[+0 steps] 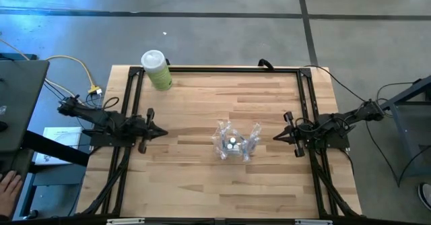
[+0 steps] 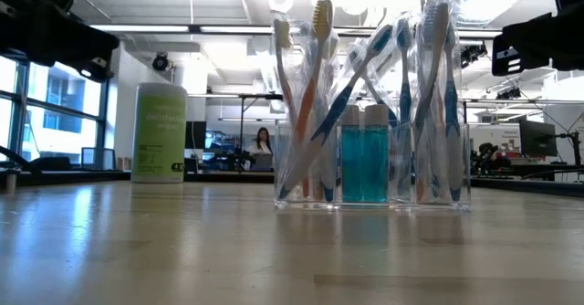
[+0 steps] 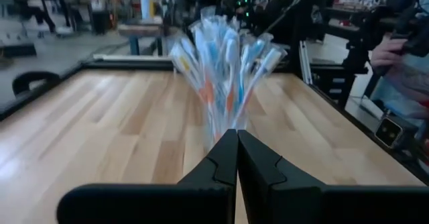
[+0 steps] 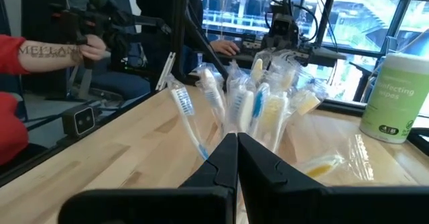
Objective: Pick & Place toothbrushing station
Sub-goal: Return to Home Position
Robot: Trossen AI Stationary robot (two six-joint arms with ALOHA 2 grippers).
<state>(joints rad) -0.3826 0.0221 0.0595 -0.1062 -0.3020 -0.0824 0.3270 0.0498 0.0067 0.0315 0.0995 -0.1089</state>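
The toothbrushing station (image 1: pixel 234 143) stands upright on its flat base at the table's middle: a clear plastic holder (image 2: pixel 371 163) with several wrapped blue- and orange-marked toothbrushes (image 3: pixel 221 70) (image 4: pixel 251 110) and white-capped tubes of blue liquid (image 2: pixel 364 159). My left gripper (image 1: pixel 163 132) is shut at the table's left edge, pointing level at the station and well short of it. My right gripper (image 1: pixel 276 137) is shut at the right edge, also pointing at the station with a gap between. In each wrist view the fingertips (image 3: pixel 237 135) (image 4: pixel 236 138) meet.
A pale green, white-capped bottle (image 1: pixel 157 70) stands at the table's far left corner. Black frame rails (image 1: pixel 222 69) run along the far, left and right edges. A person's hand (image 4: pixel 90 46) and red sleeve show beyond the table. Bare wood lies around the station.
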